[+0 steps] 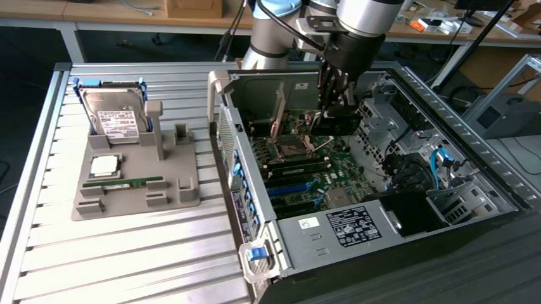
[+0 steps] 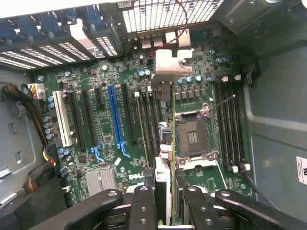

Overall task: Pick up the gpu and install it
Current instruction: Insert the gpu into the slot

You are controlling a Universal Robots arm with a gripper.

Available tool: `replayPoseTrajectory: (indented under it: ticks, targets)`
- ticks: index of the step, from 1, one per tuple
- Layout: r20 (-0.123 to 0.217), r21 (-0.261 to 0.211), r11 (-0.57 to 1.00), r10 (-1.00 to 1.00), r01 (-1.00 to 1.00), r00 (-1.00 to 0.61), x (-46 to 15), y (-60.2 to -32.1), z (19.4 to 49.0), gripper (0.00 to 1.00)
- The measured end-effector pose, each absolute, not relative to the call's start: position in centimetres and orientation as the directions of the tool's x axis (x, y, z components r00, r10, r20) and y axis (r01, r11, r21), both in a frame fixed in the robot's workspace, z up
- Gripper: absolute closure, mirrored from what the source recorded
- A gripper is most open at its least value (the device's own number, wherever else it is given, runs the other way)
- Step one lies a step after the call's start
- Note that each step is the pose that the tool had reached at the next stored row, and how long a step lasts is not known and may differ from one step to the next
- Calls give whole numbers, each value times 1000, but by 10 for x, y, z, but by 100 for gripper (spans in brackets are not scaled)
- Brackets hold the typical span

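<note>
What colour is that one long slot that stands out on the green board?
Bright blue; the long slot shows best in the wrist view, among black slots on the green board.

We see even overhead light: the ribbed silver metal table [image 1: 127,253] glares at seven o'clock, while the open black computer case [image 1: 473,190] shadows its three o'clock side. In the wrist view, the perforated white vent grille [image 2: 168,14] overexposes at twelve o'clock; the black gripper fingers [image 2: 144,206] blur slightly.

A grey holder [image 1: 135,190] at nine o'clock carries a hard drive [image 1: 114,117], a processor chip [image 1: 105,165] and a green memory stick [image 1: 123,183]. At centre lies an open computer case [image 1: 253,209], its motherboard [image 2: 105,129] showing a blue slot [image 2: 115,115].
</note>
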State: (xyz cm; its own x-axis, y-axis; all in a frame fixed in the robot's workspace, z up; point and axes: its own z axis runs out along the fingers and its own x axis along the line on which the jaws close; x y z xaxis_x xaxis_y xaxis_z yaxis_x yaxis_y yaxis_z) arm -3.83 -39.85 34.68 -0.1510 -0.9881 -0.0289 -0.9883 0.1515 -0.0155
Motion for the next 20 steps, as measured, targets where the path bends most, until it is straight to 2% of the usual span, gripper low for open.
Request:
replayPoseTrajectory:
  ticks: [20]
  targets:
    - [-29, -15, 123, -992, -992, -123, -38, -398, 346, 73]
